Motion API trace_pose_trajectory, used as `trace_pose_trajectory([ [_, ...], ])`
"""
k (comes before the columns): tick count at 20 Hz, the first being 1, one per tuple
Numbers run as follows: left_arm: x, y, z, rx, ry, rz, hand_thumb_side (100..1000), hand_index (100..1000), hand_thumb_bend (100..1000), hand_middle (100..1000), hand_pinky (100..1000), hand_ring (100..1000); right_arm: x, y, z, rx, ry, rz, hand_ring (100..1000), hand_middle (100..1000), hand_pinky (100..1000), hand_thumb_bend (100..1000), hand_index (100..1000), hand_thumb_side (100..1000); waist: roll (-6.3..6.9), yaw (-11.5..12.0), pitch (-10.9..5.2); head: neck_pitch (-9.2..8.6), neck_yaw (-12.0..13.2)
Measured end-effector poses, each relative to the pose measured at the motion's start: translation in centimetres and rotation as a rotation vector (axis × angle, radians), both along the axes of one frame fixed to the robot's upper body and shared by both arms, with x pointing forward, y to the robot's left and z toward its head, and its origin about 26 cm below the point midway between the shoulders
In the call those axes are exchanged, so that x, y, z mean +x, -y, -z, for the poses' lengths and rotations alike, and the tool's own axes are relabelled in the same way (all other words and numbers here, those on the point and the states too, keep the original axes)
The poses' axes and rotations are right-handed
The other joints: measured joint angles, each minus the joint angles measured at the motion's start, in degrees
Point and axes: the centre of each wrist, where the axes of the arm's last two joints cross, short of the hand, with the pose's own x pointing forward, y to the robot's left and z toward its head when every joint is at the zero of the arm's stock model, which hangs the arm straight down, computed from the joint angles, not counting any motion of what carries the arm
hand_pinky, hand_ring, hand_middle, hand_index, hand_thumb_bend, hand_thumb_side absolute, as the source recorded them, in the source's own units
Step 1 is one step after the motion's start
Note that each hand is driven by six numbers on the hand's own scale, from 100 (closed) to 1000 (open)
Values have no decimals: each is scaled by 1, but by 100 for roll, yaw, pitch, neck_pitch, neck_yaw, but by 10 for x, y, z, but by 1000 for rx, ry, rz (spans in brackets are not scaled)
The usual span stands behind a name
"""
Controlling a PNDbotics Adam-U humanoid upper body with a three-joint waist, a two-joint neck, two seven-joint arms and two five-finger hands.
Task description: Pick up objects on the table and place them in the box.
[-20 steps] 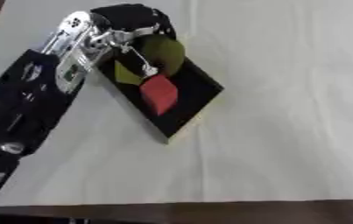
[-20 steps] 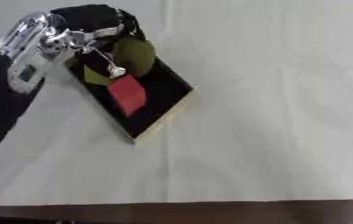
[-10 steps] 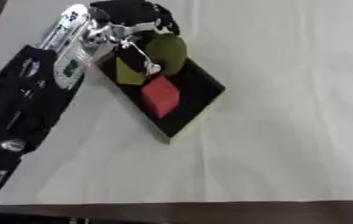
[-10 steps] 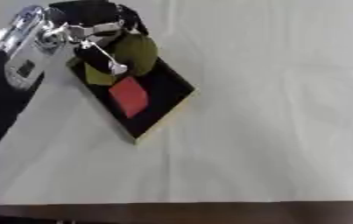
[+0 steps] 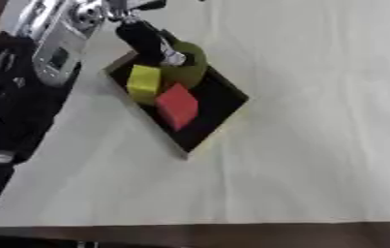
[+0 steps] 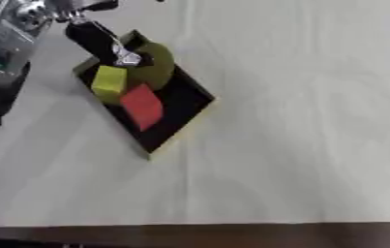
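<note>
We see a shallow black rectangular box [image 5: 217,104] with a pale rim lying askew on the white cloth-covered table [image 5: 316,145]. Inside it sit a yellow block [image 5: 143,84], a red block [image 5: 177,106] touching it on the nearer side, and a round olive-green object [image 5: 189,69] at the far end. Our left hand [image 5: 147,41] reaches in from the upper left, with dark open fingers [image 6: 96,41] over the olive-green object, just beside the yellow block. Those fingers are spread and do not pinch it, but we cannot tell whether they rest on it.
</note>
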Motion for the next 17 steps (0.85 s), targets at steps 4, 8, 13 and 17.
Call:
trace_pose_trajectory([
  [4,-19,-7,-18,-65,51,33,395,888,181,842,820,832,0,1,0,3,3,3,823,647,990,100,744,523,-7,3,-9,1,-35],
  [8,-54,-25,-35,-307,188,88,509,841,119,807,766,786,-1,2,0,10,10,7,826,651,989,100,746,520,-19,30,-9,0,-71],
  [13,-87,-63,-23,-732,271,178,519,826,112,785,727,759,-2,5,-2,26,29,17,827,657,990,100,749,516,-46,64,21,-48,-154],
  [17,-87,-89,2,-994,284,236,527,827,118,776,707,747,-2,6,-2,37,44,23,832,665,991,100,755,504,-118,69,61,-127,-176],
])
